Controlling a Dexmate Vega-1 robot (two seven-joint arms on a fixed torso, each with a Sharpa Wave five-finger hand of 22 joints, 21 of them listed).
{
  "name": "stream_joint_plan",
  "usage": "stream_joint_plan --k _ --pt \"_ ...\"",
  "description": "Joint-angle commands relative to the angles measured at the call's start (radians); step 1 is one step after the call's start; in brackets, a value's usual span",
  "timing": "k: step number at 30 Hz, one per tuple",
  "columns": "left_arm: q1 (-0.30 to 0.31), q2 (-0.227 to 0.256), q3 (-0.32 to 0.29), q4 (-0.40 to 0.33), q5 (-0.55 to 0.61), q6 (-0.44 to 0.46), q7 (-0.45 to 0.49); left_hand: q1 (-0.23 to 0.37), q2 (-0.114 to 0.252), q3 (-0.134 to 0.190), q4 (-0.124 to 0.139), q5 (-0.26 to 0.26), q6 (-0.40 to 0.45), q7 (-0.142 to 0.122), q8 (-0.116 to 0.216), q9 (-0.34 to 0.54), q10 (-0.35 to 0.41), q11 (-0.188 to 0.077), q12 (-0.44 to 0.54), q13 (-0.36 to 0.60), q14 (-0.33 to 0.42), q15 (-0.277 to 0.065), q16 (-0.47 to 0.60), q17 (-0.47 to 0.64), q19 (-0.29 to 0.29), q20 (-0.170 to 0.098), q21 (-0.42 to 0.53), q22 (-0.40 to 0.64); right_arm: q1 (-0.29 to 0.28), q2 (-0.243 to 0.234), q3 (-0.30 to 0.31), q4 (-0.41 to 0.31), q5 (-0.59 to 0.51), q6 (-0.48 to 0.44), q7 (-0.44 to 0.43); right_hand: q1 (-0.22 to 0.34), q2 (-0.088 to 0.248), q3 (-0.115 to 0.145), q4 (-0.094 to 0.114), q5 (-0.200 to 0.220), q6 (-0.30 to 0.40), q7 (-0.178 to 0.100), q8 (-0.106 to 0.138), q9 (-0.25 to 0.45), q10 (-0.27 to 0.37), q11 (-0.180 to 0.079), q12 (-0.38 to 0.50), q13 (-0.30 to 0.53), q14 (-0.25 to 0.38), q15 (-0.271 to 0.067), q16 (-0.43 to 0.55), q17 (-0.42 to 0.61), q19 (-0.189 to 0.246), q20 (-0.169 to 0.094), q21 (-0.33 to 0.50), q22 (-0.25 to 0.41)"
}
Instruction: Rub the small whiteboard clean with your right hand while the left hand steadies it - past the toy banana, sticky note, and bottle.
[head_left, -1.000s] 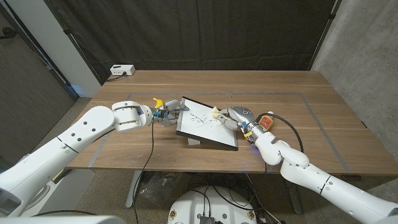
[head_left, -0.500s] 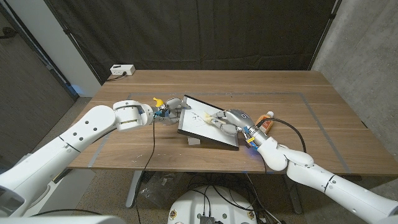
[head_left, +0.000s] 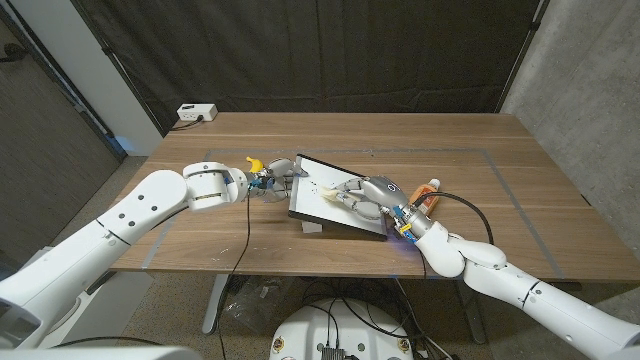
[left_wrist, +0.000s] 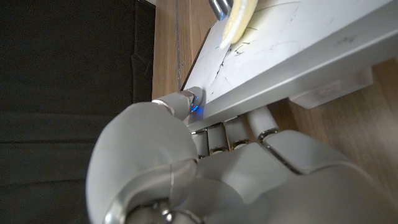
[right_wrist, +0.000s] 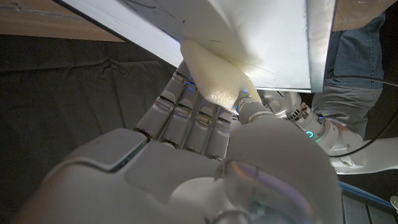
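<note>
Pressing a pale sponge (head_left: 329, 193) onto the tilted whiteboard (head_left: 322, 190), our right hand (head_left: 366, 194) has its fingers clamped around it mid-table. We see the left hand (head_left: 272, 178) gripping the board's left edge. Toy banana (head_left: 253, 162) sits just behind that hand; bottle (head_left: 427, 194) lies right of the board.

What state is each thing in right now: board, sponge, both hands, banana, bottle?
whiteboard: propped tilted, pen marks left
sponge: pressed on the board
right hand: holds the sponge
left hand: fingers grip the board's edge
toy banana: lying beside left hand
bottle: lying on its side
</note>
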Motion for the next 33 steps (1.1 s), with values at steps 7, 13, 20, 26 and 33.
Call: stream_joint_plan --k 7,13,20,26,33 --pt "0.012 0.016 -0.015 -0.003 -0.007 -0.001 -0.014 -0.002 0.003 0.010 0.002 0.008 0.013 0.010 0.000 0.006 0.004 -0.006 0.004 0.005 -0.004 0.004 -0.002 0.003 0.002 0.002 0.004 0.002 -0.001 -0.004 -0.046 -0.095 -0.099 -0.349 0.234 -0.007 -0.001 0.002 0.007 0.004 0.003 -0.008 0.003 0.003 0.000 -0.005 -0.001 0.001 -0.004 -0.092 -0.002 0.005 -0.003 -0.115 0.004 0.001" --pt "0.007 0.020 -0.016 0.007 -0.008 0.005 -0.032 -0.003 0.003 0.011 0.002 0.008 0.012 0.010 -0.001 0.006 0.003 -0.006 0.003 0.005 -0.002 0.003 -0.001 0.003 0.001 0.002 0.004 0.003 0.002 0.004 -0.067 -0.138 -0.138 -0.485 0.301 -0.010 -0.002 0.001 0.008 0.004 0.002 -0.009 0.002 0.003 -0.001 -0.006 -0.001 0.001 -0.003 -0.089 -0.002 0.004 -0.004 -0.113 0.005 0.001" --pt "0.005 0.021 -0.016 0.013 -0.004 0.008 -0.044 -0.005 0.003 0.013 0.002 0.008 0.012 0.010 -0.001 0.006 0.006 -0.007 0.005 0.005 -0.005 0.004 -0.002 0.003 0.000 0.003 0.004 0.003 0.004 0.015 -0.085 -0.181 -0.168 -0.608 0.339 -0.014 -0.003 -0.001 0.010 0.004 -0.001 -0.010 0.001 0.003 -0.001 -0.004 -0.001 0.001 0.001 -0.084 0.000 0.004 -0.002 -0.109 0.007 0.001" --pt "0.007 0.021 -0.018 0.015 -0.001 0.007 -0.050 -0.007 0.004 0.014 0.002 0.008 0.013 0.011 -0.001 0.006 0.004 -0.006 0.004 0.005 -0.004 0.003 -0.001 0.004 -0.001 0.004 0.003 0.003 0.014 0.019 -0.100 -0.201 -0.167 -0.647 0.357 -0.017 -0.003 -0.001 0.010 0.005 -0.001 -0.011 0.001 0.003 0.002 -0.003 0.001 0.001 0.007 -0.083 0.002 0.004 0.001 -0.106 0.010 0.001" --pt "0.016 0.019 -0.024 0.014 0.002 -0.002 -0.052 -0.010 0.003 0.015 0.002 0.008 0.014 0.009 -0.001 0.006 0.006 -0.005 0.005 0.005 -0.006 0.001 -0.002 0.003 -0.001 0.003 0.003 0.003 0.020 0.013 -0.106 -0.208 -0.145 -0.648 0.347 -0.019 -0.004 -0.001 0.010 0.006 0.000 -0.011 0.001 0.003 0.004 -0.002 0.002 0.001 0.012 -0.085 0.003 0.003 0.004 -0.106 0.013 0.001"
